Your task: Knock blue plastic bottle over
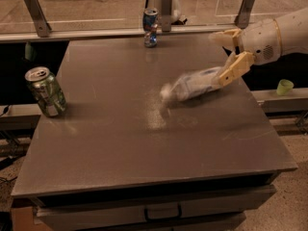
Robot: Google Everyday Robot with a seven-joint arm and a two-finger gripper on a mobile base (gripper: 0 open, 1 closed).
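Right now I see the gripper (pixel 230 53) over the right side of the table (pixel 120 143), reaching in from the right edge on its white arm (pixel 284 30). Its two tan fingers (pixel 236 69) stand apart with nothing between them. One points left above the back part of the tabletop. The other slants down and to the left.

The bottle (pixel 192 84) is tipped far over, close to lying on its side, right of the table's middle. Its white cap end points left and slightly toward me, and its base points right. The base is touching or just beside the tip of the lower finger; I cannot tell which. I also cannot tell whether the bottle rests flat on the surface.

A green can (pixel 45 91) stands upright near the left edge, well apart from the bottle. A blue-and-red can (pixel 150 27) stands upright at the back edge, near the middle. Off the table, to the right and lower, a small green cup (pixel 284 86) sits on a ledge. A drawer handle (pixel 161 211) shows on the front below the tabletop.
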